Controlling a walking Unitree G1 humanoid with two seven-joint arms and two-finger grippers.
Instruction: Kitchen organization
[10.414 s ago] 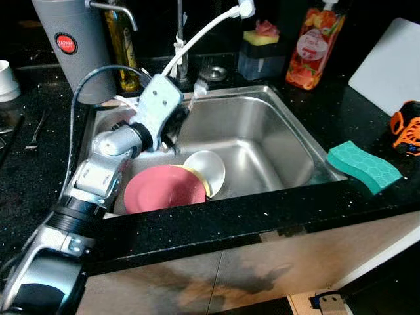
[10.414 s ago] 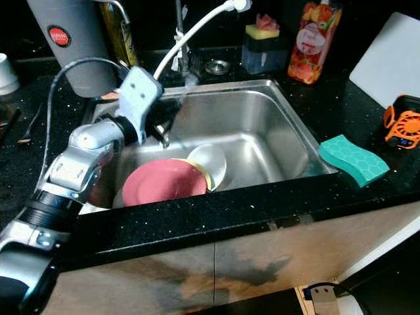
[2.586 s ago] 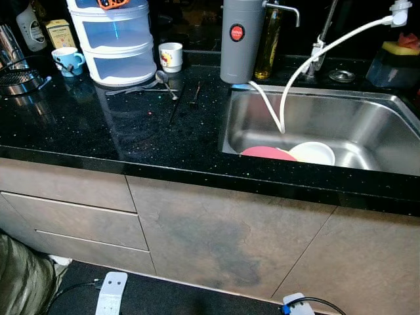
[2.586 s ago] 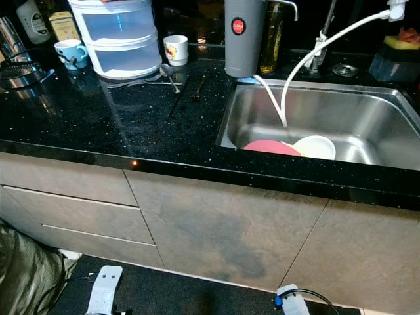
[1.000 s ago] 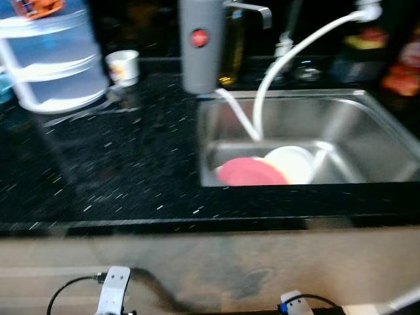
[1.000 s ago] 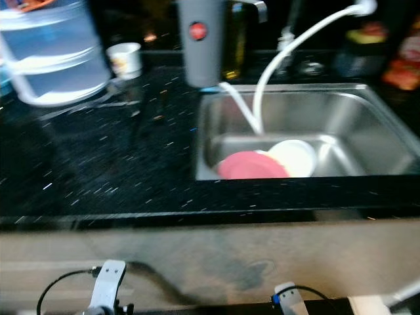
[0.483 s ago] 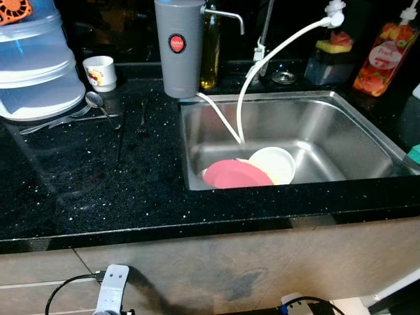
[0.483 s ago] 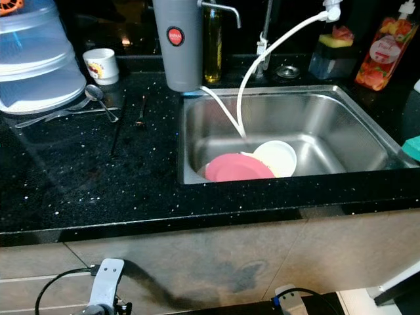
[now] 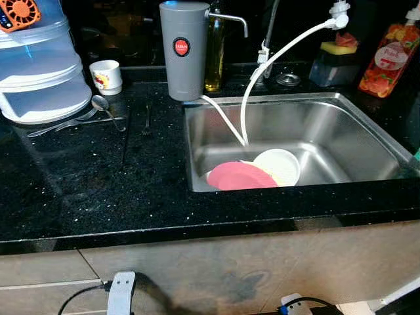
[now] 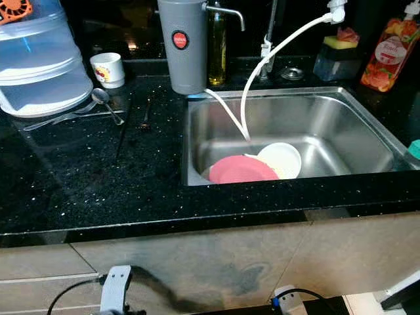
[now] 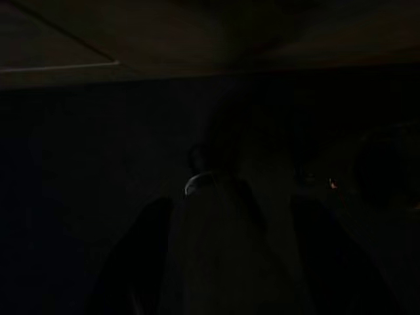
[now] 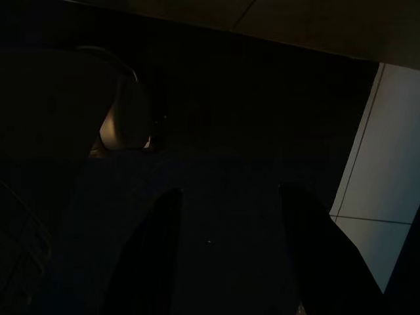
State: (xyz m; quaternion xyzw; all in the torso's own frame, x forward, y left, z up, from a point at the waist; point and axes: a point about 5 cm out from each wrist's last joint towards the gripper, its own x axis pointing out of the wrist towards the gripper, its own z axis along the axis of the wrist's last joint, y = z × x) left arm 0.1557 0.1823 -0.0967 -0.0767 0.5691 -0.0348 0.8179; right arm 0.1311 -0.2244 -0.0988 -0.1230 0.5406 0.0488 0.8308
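Observation:
A pink plate lies in the steel sink, over a yellowish plate edge and beside a white bowl. A white hose runs from the tap down into the sink. On the black counter lie a spoon and a fork, near a small white cup. Both arms hang low in front of the cabinets. The left gripper and the right gripper show in dark wrist views, fingers apart with nothing between them.
A grey filter canister and an oil bottle stand at the sink's back left. Clear plastic drawers sit at the far left. A sponge holder and an orange soap bottle stand behind the sink.
The left arm that reached into the sink ten seconds ago has left the sink. The camera pulled back and swung left, then returned toward the sink. Dishes have not moved.

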